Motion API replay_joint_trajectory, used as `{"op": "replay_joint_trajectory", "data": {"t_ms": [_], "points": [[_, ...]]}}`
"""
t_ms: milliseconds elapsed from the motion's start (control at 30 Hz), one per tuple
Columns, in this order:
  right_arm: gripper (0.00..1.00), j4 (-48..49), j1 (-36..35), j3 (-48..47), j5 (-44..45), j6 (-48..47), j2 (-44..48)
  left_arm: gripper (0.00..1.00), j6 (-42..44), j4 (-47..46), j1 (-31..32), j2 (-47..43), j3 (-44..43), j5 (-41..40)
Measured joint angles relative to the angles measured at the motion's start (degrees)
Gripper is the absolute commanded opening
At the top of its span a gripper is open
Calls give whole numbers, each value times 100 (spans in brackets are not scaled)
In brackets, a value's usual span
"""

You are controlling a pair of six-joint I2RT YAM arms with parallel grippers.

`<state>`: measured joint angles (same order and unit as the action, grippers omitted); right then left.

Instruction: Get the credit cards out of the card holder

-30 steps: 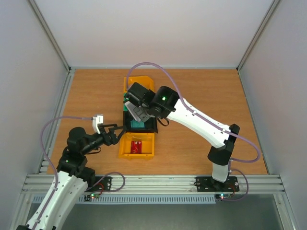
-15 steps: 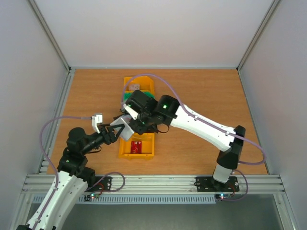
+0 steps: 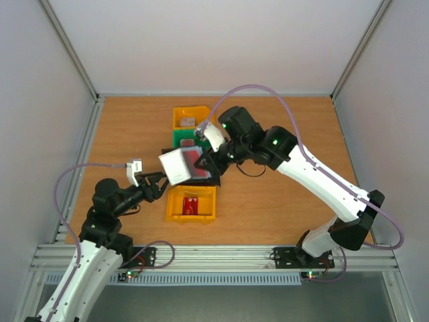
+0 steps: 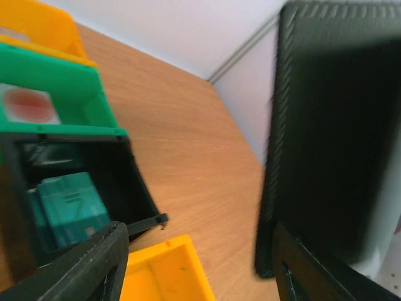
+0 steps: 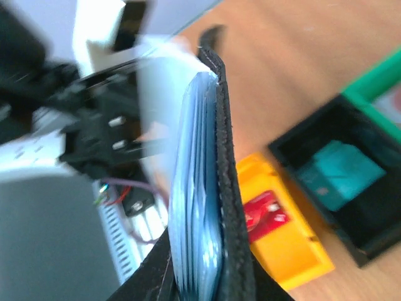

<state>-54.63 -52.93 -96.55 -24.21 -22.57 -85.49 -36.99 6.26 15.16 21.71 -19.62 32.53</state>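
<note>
My right gripper [image 3: 209, 161] is shut on the card holder [image 3: 181, 166], a black wallet held in the air over the black bin, its pale pockets fanned towards the left arm. In the right wrist view the card holder [image 5: 213, 188] stands edge-on between my fingers [image 5: 153, 276], black cover beside shiny blue pockets. My left gripper [image 3: 161, 182] is open just beside it; the holder's black cover [image 4: 332, 138] looms by its right finger [image 4: 313, 276]. A red credit card [image 5: 266, 213] lies in the near yellow bin. A teal card [image 4: 69, 207] lies in the black bin.
Four bins stand in a row on the wooden table: far yellow bin [image 3: 191, 117], green bin [image 3: 182, 137], black bin [image 3: 209, 180], near yellow bin [image 3: 192, 213]. Grey walls and a metal frame close the table in.
The right arm has swung the card holder from over the bins out towards the left gripper and turned it. The left gripper's jaws have narrowed; the left arm has barely moved.
</note>
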Motion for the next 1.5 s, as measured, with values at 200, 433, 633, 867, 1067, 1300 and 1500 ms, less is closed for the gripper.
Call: {"op": "replay_joint_trajectory", "data": {"t_ms": [200,433,633,867,1067,1300,1500], "points": [[1,-68,649,-44,1246,852,-197,72,586,1128,-127,111,-533,-540],[1,-470,439,-98,3126,1126,-719,38,1296,1770,-164,654,-1941,-295],[1,-433,-2,-251,3379,1106,-949,38,953,1279,413,1569,-2109,382],[1,-160,-26,-289,2573,975,-949,45,699,649,1300,2214,-2107,798],[1,13,22,-363,1738,833,-949,61,649,157,1530,2122,-2105,918],[1,319,105,-201,927,610,-796,45,74,-74,1058,1856,-1705,428],[1,479,389,20,162,437,-308,45,151,-9,772,1292,-1449,428]]}}
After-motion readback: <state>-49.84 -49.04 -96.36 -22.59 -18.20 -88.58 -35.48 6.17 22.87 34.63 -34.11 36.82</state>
